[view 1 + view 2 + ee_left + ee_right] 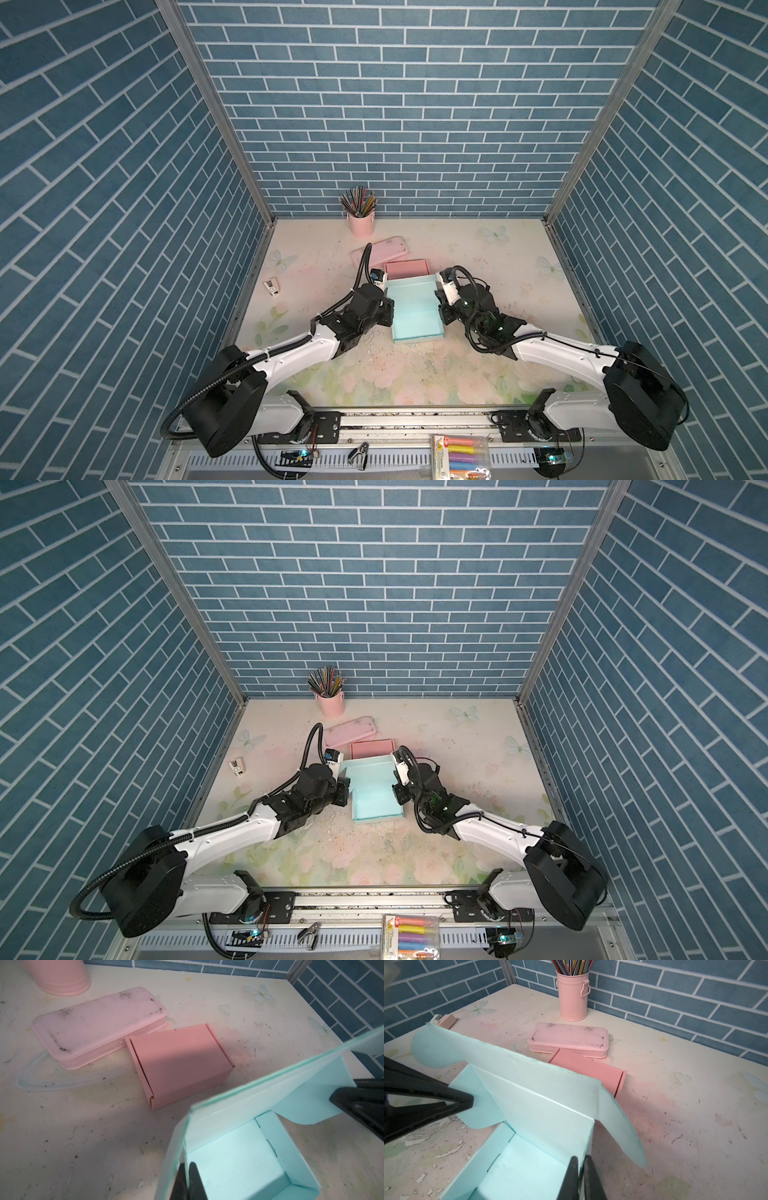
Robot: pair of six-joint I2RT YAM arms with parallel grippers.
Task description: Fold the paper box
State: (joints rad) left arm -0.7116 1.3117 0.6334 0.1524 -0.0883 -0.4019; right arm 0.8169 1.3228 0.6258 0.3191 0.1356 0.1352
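The teal paper box lies open in the middle of the table, its lid standing up at the far side with rounded ear flaps sticking out. My left gripper is shut on the raised lid's left side edge, one finger inside and one outside. My right gripper pinches the lid's right side edge the same way. The box's inside holds nothing. Each wrist view also shows the opposite gripper as a black shape beside the far ear flap.
A closed pink box sits just behind the teal lid, touching a pink pencil case. A pink cup of pencils stands by the back wall. A small sharpener lies at the left edge. A pack of chalk rests on the front rail.
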